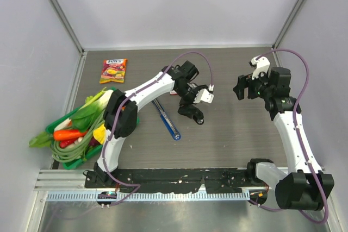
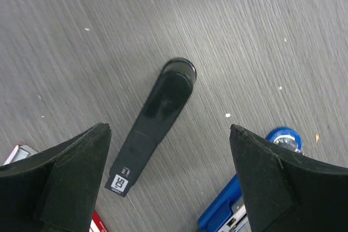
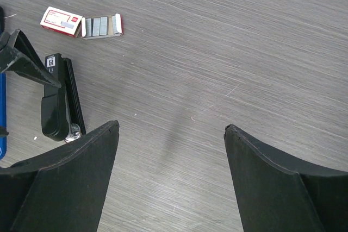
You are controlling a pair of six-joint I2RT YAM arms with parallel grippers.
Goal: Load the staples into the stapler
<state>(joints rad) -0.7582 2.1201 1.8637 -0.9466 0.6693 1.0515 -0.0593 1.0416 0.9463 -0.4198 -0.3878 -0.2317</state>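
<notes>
Zero steps judged complete: staples (image 3: pixel 99 26) unloaded in tray (image 3: pixel 85 27) at eleven o'clock of right wrist view, beyond closed black stapler (image 3: pixel 56 103); left gripper (image 2: pixel 168 127) wide open above it, right gripper (image 3: pixel 171 126) open, empty; pickup, insertion outstanding.

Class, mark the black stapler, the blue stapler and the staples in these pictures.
black stapler (image 2: pixel 163 110), left wrist view, middle of its top arm.
blue stapler (image 2: pixel 220 207), left wrist view, blue body near the bottom edge.
staples (image 3: pixel 100 26), right wrist view, middle of the grey strips.
</notes>
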